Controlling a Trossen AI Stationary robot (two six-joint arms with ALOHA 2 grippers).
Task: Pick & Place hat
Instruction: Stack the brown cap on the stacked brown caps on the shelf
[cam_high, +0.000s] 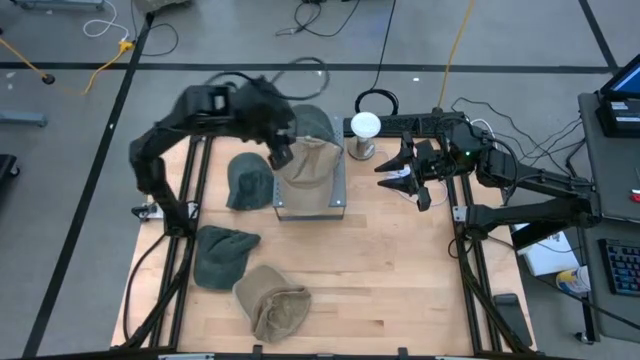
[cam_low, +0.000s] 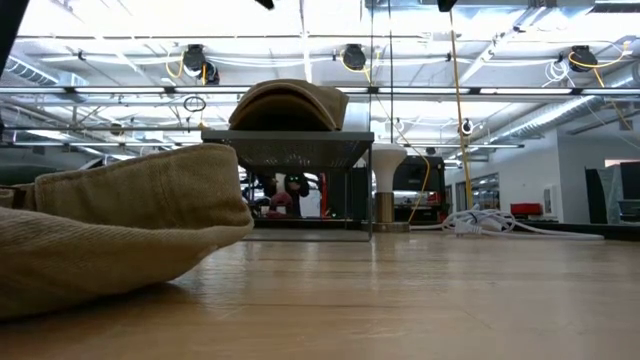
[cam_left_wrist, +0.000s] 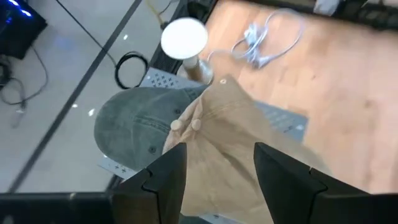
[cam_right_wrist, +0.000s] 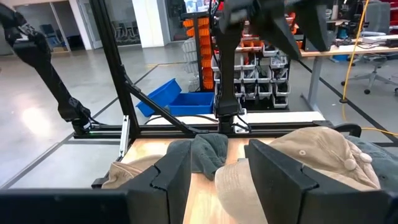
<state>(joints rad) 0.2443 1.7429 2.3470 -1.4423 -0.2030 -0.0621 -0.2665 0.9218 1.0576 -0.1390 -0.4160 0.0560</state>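
High view: the tan hat (cam_high: 305, 165) lay on the mesh stand (cam_high: 335, 205) at twelve o'clock of the worktop (cam_high: 400, 270); the left hand (cam_high: 280, 152) hovered over it.

Left wrist view: fingers parted, empty. Soft, light cloth; pinching the crown seemed best.

Right hand (cam_high: 405, 180) waited at two o'clock, part-open.

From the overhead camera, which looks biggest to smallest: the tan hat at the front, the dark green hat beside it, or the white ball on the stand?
1-2. Tan hat and dark green hat, too alike to rank.
3. White ball, clearly smallest.
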